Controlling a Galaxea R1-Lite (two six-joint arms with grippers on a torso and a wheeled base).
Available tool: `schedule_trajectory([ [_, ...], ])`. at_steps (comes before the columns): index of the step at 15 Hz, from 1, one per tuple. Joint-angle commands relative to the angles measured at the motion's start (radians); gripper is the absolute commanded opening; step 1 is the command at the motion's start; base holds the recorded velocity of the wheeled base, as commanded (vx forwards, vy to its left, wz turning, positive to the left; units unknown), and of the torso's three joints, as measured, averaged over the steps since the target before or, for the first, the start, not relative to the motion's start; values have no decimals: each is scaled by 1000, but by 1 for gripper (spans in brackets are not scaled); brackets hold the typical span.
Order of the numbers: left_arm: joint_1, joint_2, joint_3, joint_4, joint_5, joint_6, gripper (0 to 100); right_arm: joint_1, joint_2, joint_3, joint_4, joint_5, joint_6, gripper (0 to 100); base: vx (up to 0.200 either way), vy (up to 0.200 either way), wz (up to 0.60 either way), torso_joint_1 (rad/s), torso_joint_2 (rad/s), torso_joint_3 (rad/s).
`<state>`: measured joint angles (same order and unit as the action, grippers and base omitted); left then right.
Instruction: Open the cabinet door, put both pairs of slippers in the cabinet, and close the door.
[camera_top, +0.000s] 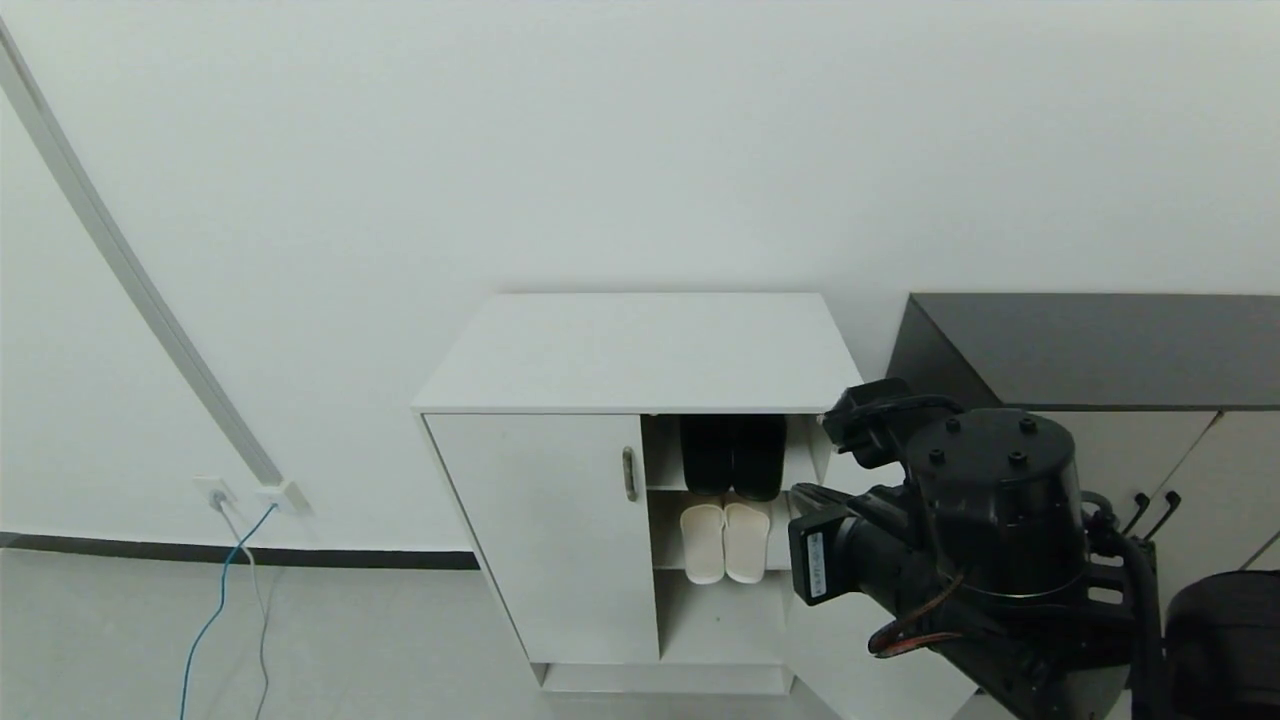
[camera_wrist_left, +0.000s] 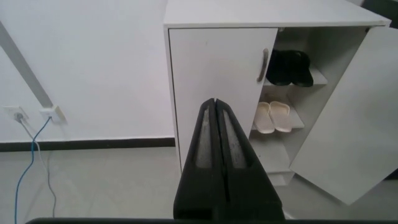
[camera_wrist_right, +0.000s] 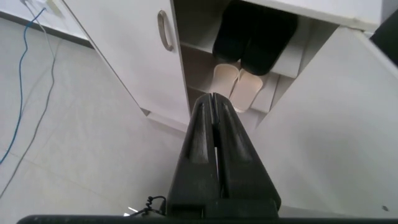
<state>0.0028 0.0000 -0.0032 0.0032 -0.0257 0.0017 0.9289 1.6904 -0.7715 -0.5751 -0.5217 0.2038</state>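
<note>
Left gripper (camera_wrist_left: 214, 106) closed and empty, right gripper (camera_wrist_right: 213, 99) closed and empty, both facing the white cabinet (camera_top: 640, 350), right door (camera_wrist_left: 367, 124) swung open, black slippers (camera_top: 733, 455) on upper shelf, white slippers (camera_top: 725, 540) on shelf below, left door (camera_top: 540, 530) shut

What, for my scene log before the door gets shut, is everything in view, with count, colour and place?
white wooden cabinet: one, white, against the wall; left door shut
open right door: one, white, swung outward
black slippers: one pair, black, top shelf
cream slippers: one pair, cream, middle shelf
dark grey cabinet: one, dark grey top, right of the white cabinet
white wall sockets: two, white, low on the wall, left
blue cable: one, blue, from a socket to the floor
grey cable: one, grey, beside it
left tool: one, black, shut, facing the cabinet
right tool: one, black, shut, facing the open shelves
</note>
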Motion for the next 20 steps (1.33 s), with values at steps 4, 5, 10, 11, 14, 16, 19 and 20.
schedule_trajectory([
  [4, 0, 2, 0, 0, 0, 0, 0, 1, 3, 3, 0, 0, -1, 0, 0, 0, 0, 97, -218, -112],
  [5, 0, 2, 0, 0, 0, 0, 0, 1, 2, 3, 0, 2, -1, 0, 0, 0, -600, 17, -27, -17],
  [10, 0, 2, 0, 0, 0, 0, 0, 1, 2, 4, 0, 0, -6, 0, 0, 0, -600, 2, -3, 0],
  [11, 0, 2, 0, 0, 0, 0, 0, 1, 2, 6, -2, -1, -17, 0, 0, 0, -600, 7, 7, -2],
  [14, 0, 2, 0, 0, 0, 0, 0, -1, 2, 14, -3, -3, -21, 0, 0, 0, -200, 2, 1, -1],
  [16, 0, 2, 0, 0, 0, 0, 0, -12, 2, 14, -3, -1, -23, 0, 0, 0, 0, 0, 0, 0],
  [19, 0, 2, 0, 0, 0, 0, 0, -24, 2, 14, -3, -1, -32, 0, -200, 0, 0, 1, 2, 2],
  [20, 0, 2, 0, 0, 0, 0, 0, -25, 2, 12, -3, -1, -34, 0, -200, 0, 0, 7, 2, -2],
])
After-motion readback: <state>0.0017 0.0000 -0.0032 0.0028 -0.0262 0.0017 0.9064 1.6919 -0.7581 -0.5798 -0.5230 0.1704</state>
